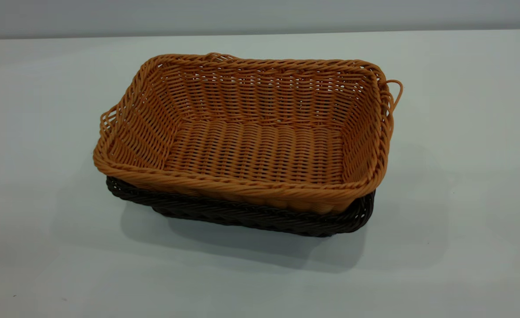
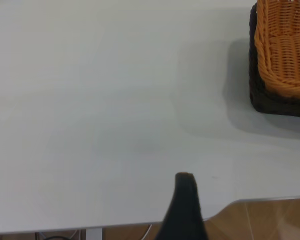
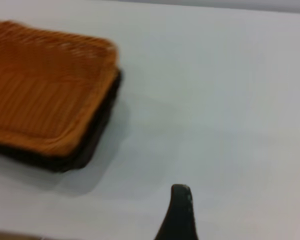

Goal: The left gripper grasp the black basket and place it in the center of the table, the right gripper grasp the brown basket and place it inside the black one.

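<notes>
The brown basket (image 1: 251, 137) sits nested inside the black basket (image 1: 260, 218) in the middle of the white table (image 1: 463, 221). Only the black basket's rim and lower wall show beneath it. In the left wrist view the nested pair shows far off, the brown basket (image 2: 285, 50) over the black one (image 2: 270, 102). In the right wrist view the brown basket (image 3: 45, 85) also sits in the black one (image 3: 97, 135). A black part of my left gripper (image 2: 185, 205) hangs over the table near its edge, away from the baskets. My right gripper (image 3: 180, 212) is likewise apart from them. Neither arm shows in the exterior view.
The table edge (image 2: 260, 200) and wooden floor (image 2: 270, 222) show close to my left gripper. A pale wall (image 1: 260, 15) runs behind the table's far edge.
</notes>
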Controlling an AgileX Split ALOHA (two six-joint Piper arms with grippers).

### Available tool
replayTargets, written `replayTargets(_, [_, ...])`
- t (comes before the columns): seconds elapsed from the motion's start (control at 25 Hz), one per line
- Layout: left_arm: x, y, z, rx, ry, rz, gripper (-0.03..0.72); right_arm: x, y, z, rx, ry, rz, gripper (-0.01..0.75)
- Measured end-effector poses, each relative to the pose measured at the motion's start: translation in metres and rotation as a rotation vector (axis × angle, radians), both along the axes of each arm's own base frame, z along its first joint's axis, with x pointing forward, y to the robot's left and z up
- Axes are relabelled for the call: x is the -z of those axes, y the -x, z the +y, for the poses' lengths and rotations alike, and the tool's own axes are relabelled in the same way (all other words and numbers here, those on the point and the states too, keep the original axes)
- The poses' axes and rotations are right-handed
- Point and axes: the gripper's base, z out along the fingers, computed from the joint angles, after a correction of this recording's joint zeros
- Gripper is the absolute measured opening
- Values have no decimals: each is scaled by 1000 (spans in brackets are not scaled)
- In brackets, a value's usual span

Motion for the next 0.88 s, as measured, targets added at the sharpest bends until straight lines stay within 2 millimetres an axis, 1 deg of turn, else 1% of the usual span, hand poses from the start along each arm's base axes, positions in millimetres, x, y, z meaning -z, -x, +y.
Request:
replayTargets(0.12, [0,0,0,0,0,0,563,0,-1,-3,74,-13,7,565])
replayTargets(0.4, [0,0,0,0,-1,0,563,1,-1,-7,150,-39,17,565])
replayTargets(0.88, [0,0,0,0,-1,0,563,1,0,-10,121,-51,20,565])
